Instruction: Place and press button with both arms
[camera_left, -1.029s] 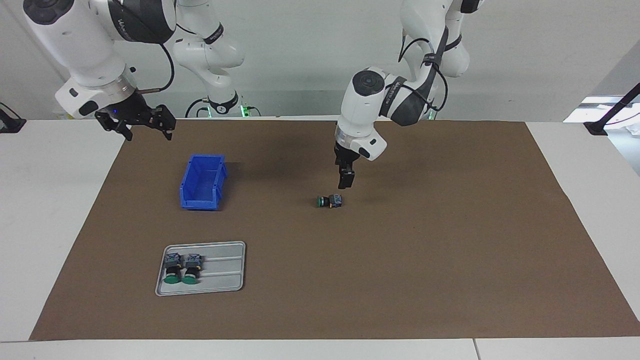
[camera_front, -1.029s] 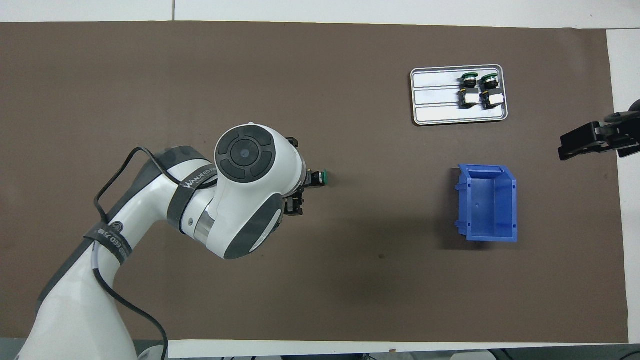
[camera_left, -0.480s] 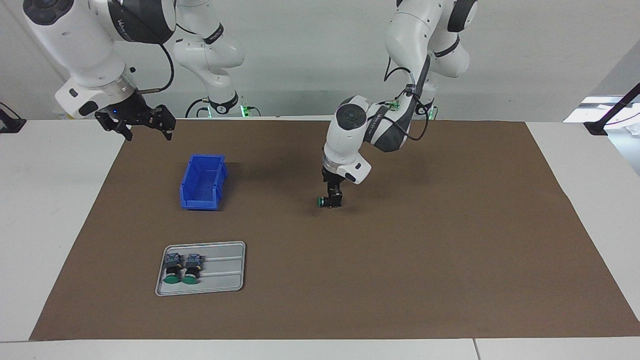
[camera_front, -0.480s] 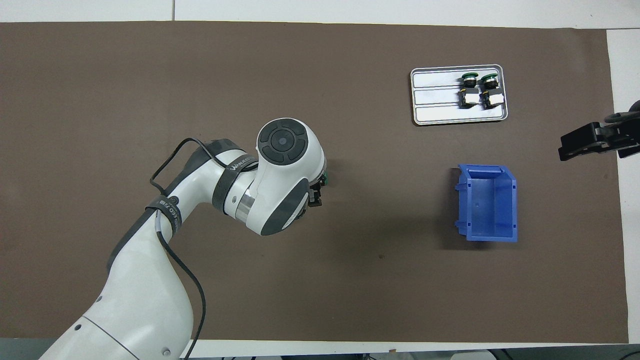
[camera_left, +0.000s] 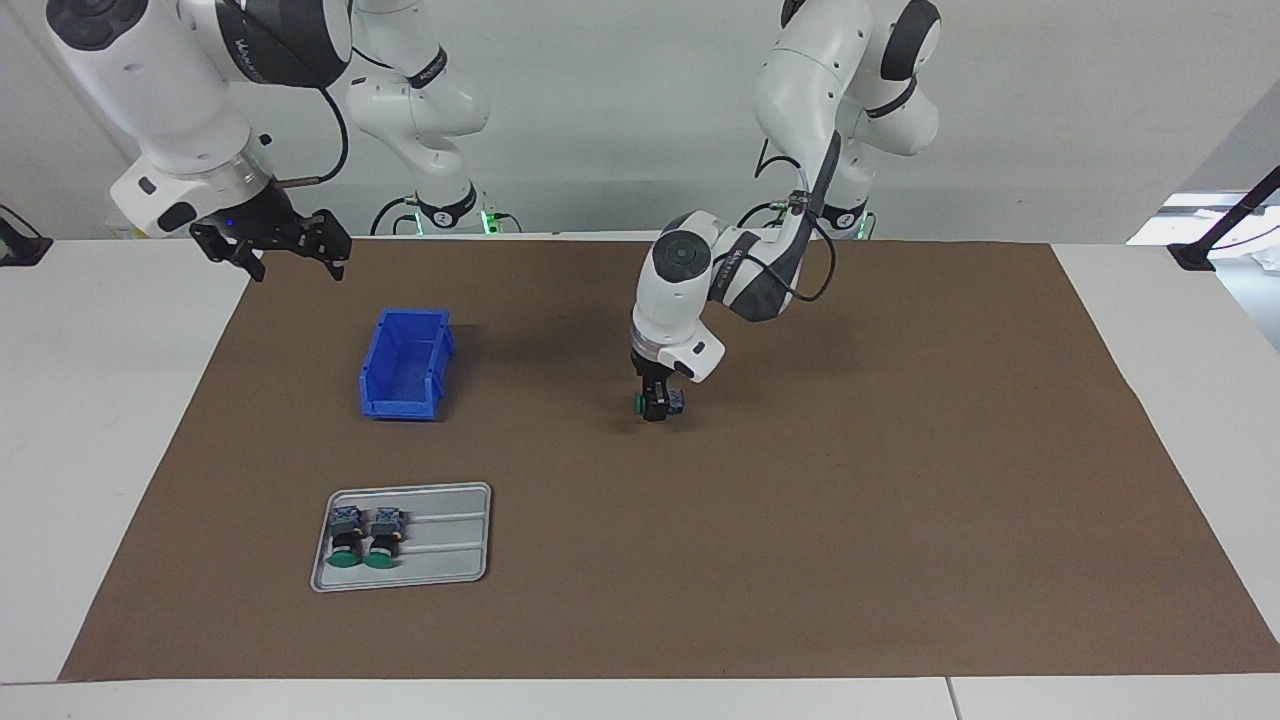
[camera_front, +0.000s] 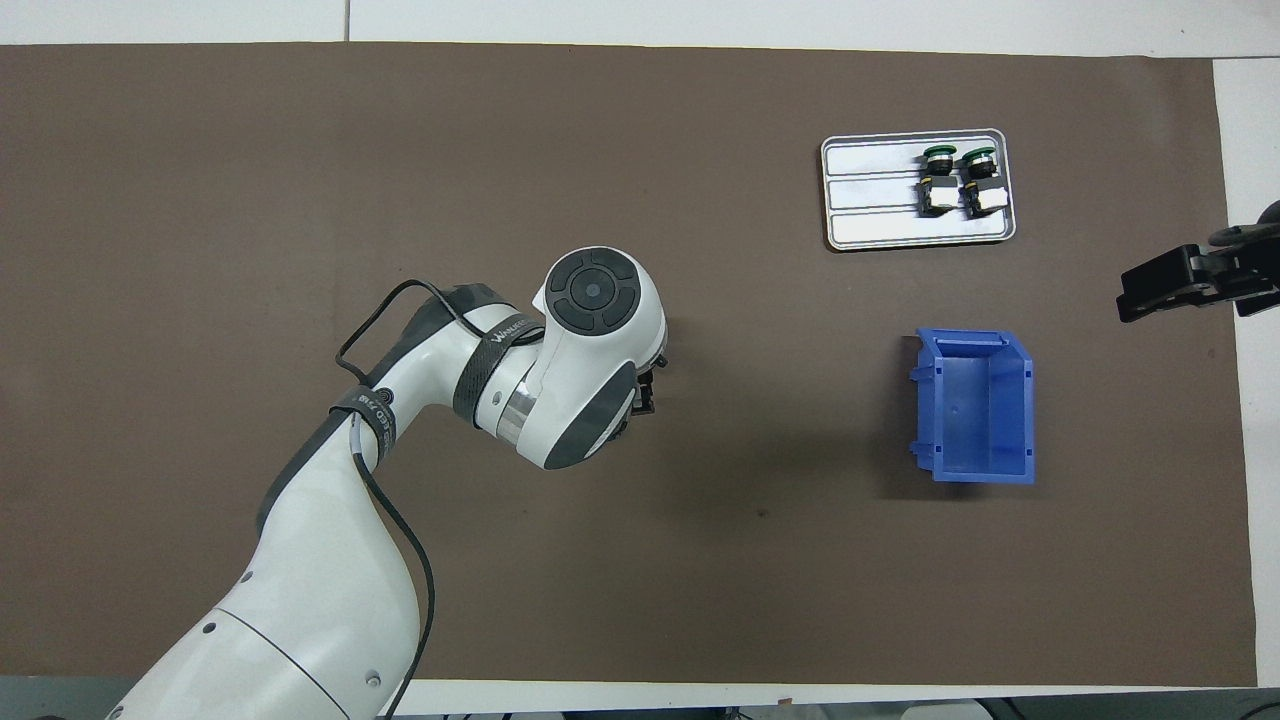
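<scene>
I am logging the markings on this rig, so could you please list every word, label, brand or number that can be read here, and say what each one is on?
Black band on the left arm's forearm: white brand lettering, too blurred to read with confidence.
Second band near that arm's elbow: white lettering, also unreadable.
Dark band on the right arm: white lettering, unreadable.
Button, blue bin, grey tray: no text visible.

- A black strap around the left arm (camera_front: 480, 370) carries white lettering that looks like "WANJEED", only partly legible.
- Similar lettering on the right arm (camera_left: 240, 45) cannot be made out.
</scene>
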